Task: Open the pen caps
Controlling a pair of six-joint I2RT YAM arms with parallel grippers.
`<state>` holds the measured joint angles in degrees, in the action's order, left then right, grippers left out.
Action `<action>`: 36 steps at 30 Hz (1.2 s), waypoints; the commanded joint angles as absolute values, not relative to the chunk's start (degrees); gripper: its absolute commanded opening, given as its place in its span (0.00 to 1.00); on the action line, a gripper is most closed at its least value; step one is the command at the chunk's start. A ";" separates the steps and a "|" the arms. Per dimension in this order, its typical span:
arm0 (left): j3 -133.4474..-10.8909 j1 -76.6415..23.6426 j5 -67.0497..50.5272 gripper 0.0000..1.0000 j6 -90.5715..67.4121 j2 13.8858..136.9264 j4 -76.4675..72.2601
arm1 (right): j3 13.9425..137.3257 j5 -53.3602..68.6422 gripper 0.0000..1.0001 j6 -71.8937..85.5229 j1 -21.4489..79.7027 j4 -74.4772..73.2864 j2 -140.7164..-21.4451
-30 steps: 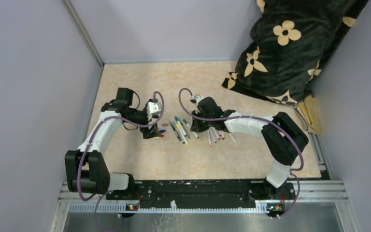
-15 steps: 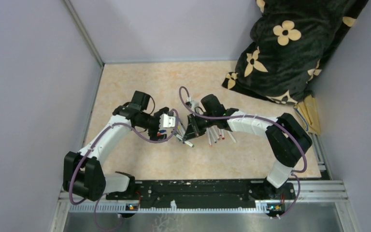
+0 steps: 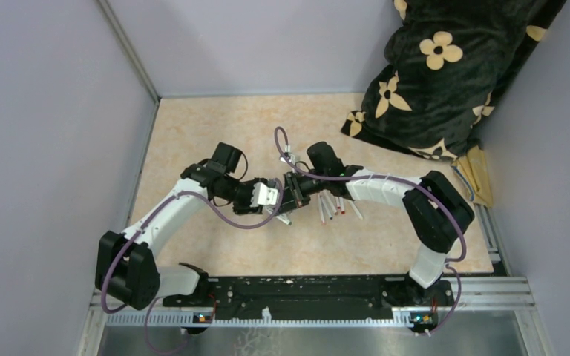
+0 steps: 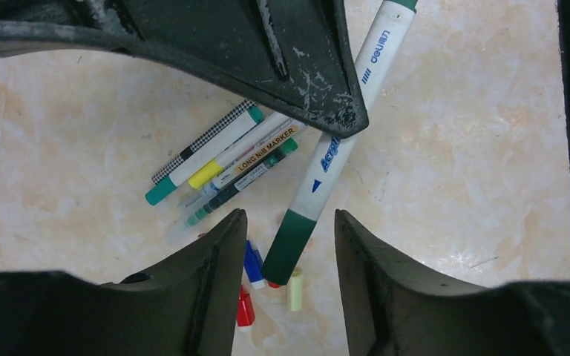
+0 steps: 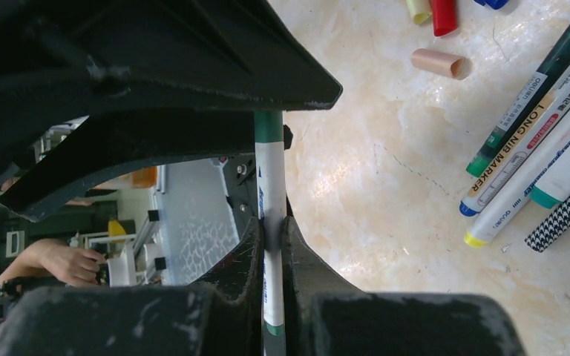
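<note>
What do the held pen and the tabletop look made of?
The held pen looks like smooth plastic: white printed barrel, dark green cap. The tabletop is glossy beige with marble veining and glare; stone or laminate, cannot tell.

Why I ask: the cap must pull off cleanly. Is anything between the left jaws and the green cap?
Nothing visible. The green cap sits between the open jaws of the left gripper, gaps either side. Loose caps lie on the table. The right gripper clamps the pen.

Left gripper (image 4: 288,226) gap: cap (image 4: 289,248) inside, slim room each side.
Ahead: right gripper (image 5: 271,230) blocks.
Below: pens (image 4: 226,159), loose caps (image 4: 245,308) crowd table (image 4: 453,148).
Far right: blanket (image 3: 445,74) fills corner.
Far left: open table.
</note>
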<state>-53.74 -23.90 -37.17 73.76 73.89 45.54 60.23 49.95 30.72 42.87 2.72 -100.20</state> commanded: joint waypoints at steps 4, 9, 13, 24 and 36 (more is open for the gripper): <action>-52.30 -26.56 -33.42 0.26 75.28 74.06 46.83 | 62.63 51.34 0.02 32.08 42.94 6.99 -101.31; -53.16 -26.93 -32.07 0.11 74.74 74.45 47.02 | 60.60 51.54 0.28 34.86 43.02 11.66 -101.53; -54.40 -26.99 -33.05 0.07 74.06 73.85 46.56 | 60.05 51.45 0.31 36.73 43.97 14.58 -102.56; -55.63 -27.22 -32.37 0.03 73.87 73.32 46.10 | 60.70 51.26 0.27 36.96 45.40 14.62 -104.03; -52.88 -27.03 -17.42 0.00 75.80 76.02 42.46 | 55.33 46.35 0.00 31.71 41.25 5.28 -93.96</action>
<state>-54.24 -28.12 -30.13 74.46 74.30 44.01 57.08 47.64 35.59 43.62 12.34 -100.99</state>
